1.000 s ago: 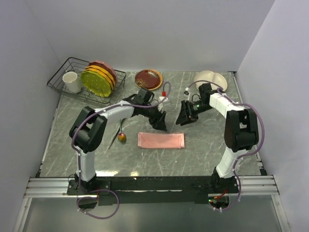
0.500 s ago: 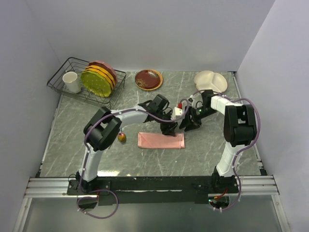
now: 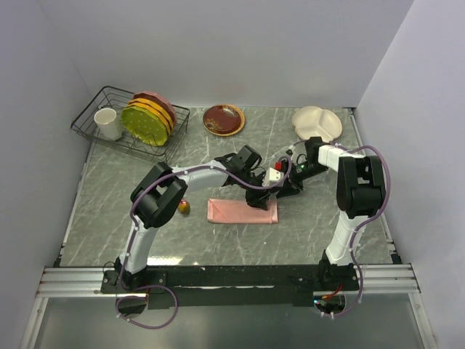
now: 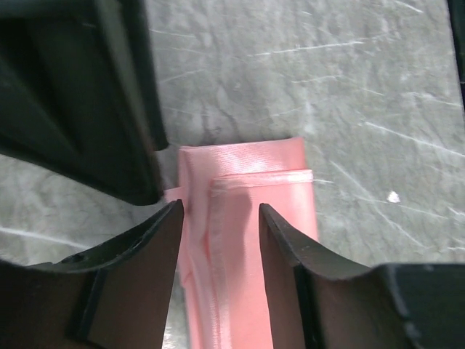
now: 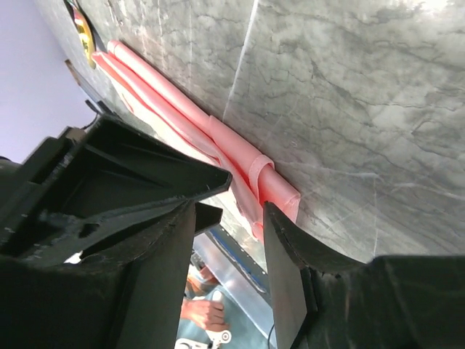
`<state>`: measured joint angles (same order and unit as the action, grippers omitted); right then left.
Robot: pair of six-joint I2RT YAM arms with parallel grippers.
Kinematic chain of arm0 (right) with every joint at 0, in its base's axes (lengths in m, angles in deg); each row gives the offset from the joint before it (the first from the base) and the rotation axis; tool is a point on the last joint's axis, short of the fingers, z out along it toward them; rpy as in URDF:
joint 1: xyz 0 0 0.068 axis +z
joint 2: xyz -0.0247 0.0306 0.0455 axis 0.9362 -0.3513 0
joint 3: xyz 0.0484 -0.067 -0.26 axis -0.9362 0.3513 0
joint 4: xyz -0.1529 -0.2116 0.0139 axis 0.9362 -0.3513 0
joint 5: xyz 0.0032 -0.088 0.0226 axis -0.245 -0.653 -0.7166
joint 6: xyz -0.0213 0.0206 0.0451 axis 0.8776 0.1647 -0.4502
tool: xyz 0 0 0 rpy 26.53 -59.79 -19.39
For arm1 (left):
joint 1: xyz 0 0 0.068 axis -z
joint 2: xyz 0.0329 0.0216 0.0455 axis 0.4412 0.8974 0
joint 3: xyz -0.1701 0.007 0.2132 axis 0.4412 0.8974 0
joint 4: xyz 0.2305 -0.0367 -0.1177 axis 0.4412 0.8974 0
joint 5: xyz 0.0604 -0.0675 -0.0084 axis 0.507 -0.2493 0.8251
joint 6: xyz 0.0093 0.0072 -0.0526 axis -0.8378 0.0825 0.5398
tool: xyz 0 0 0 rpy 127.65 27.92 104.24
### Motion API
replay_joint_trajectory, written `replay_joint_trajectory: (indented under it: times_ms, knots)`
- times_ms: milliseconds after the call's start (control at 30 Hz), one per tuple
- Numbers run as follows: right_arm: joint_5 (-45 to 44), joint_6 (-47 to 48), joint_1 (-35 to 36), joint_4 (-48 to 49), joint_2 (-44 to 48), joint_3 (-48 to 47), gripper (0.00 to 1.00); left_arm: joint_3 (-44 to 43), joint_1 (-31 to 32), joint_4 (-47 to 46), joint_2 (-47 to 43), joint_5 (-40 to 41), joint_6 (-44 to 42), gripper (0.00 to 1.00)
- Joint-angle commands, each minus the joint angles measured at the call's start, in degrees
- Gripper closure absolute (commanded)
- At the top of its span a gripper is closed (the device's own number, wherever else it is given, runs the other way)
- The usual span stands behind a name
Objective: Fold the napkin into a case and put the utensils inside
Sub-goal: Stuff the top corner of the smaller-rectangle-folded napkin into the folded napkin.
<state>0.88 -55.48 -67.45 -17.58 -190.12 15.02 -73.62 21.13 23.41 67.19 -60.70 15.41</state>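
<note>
Both my arms had dropped onto the napkin point(image 4: 254, 156), which lay directly beneath them. Left gripper point(image 4: 220, 211) and right gripper point(image 5: 236, 207) stood half open, grasping nothing. Pinching only one layer could drag the fold apart.

Both our arms reach inward and low, left end effector point(image 4: 220, 209) and right end effector point(image 5: 231, 207) almost meeting, each with its jaws partly apart.
</note>
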Motion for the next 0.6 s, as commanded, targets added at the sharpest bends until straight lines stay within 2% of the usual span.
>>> replay_joint_trajectory:
  times_ms: [0,233,367,567]
  knots:
    - [1.5,-1.2,-0.5,-0.3,-1.3,0.1,0.51,-2.7,0.9,1.3,1.4,-2.7,-1.9,0.47]
    - [2.2,-0.5,-0.8,-2.4,-2.0,-0.5,0.52,-2.3,1.4,-0.3,2.1,-0.6,-1.5,0.48]
    - [1.5,0.5,-1.0,-3.3,-1.8,-1.1,0.53,-0.9,1.4,-2.9,1.3,1.4,-0.4,0.39]
    - [0.7,-1.0,-1.4,-0.9,-1.3,-0.4,0.52,-0.2,1.4,-3.9,0.0,1.8,0.0,0.37]
